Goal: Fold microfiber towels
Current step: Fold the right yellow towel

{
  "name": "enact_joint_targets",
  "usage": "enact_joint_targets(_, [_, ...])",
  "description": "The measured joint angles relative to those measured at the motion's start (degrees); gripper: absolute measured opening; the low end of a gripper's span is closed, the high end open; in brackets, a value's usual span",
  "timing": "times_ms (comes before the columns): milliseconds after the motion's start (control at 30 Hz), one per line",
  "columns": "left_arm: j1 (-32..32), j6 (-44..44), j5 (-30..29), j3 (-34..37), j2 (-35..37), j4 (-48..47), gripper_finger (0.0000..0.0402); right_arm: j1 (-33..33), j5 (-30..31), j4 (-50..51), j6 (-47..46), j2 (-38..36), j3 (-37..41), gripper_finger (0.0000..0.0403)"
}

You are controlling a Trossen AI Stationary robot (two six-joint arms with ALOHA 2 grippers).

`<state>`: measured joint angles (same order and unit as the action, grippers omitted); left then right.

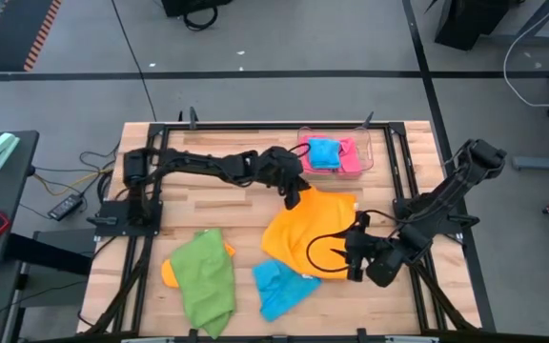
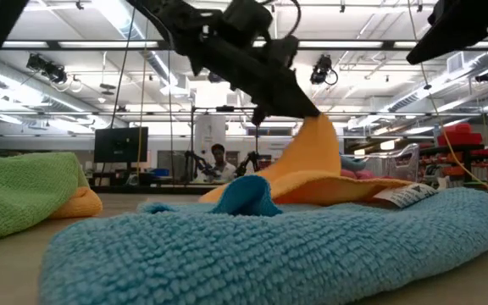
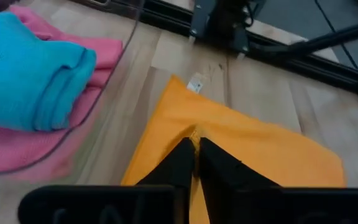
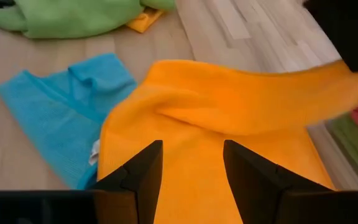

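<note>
The left gripper (image 1: 294, 195) is pressed together on the far edge of the orange towel (image 1: 303, 233), pinching a raised fold of cloth; in the left wrist view the two dark fingers (image 3: 180, 163) meet with orange fabric caught between them, and in the low view the pinched edge stands lifted in a peak above the table. The right gripper (image 1: 354, 250) sits at the near right edge of the same towel with its fingers spread; the right wrist view shows orange cloth lying between and beyond them, but whether they touch it cannot be told. The orange towel lies in the middle of the wooden table (image 1: 227, 205), between the two grippers, its raised portion toward the left gripper and the rest still flat. The governing relation is that the held edge is on the far side and the free body of the towel extends toward the near side and the right gripper, so a fold would likely carry the pinched edge across in that direction. The left arm holds the cloth; the right arm is nearer to the opposite edge and is positioned to anchor or take it. A sky-blue towel (image 1: 282, 286) lies crumpled just beside the orange towel's near edge, and a green towel (image 1: 206, 281) lies well to the left over a second orange cloth (image 1: 169, 272). The clear plastic tray (image 1: 381, 152) at the far side holds a folded blue towel (image 1: 325, 151) on a pink towel (image 1: 349, 157).
</note>
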<state>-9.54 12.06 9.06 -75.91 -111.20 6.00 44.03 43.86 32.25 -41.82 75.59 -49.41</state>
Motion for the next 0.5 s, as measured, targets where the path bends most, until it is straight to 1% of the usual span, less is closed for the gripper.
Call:
enact_joint_targets(67, [0.19, 1.08, 0.0, -1.91, -2.66, 0.03, 0.0035, 0.04, 0.23, 0.03, 0.01, -0.03, -0.02, 0.0178])
enact_joint_targets(300, [1.36, 4.14, 0.13, -9.79, -10.93, 0.57, 0.0014, 0.43, 1.13, 2.6, -1.33, -0.17, 0.0, 0.0178])
enact_joint_targets(400, [1.89, 5.46, 0.01, -12.81, -14.06, 0.06, 0.0015, 1.7, 3.12, 4.22, -0.06, -2.08, 0.0, 0.0178])
enact_joint_targets(500, [2.46, 7.12, -0.81, -16.45, -16.94, 0.23, 0.0023, 2.58, 3.68, 5.01, 2.78, -5.49, 0.0, 0.0178])
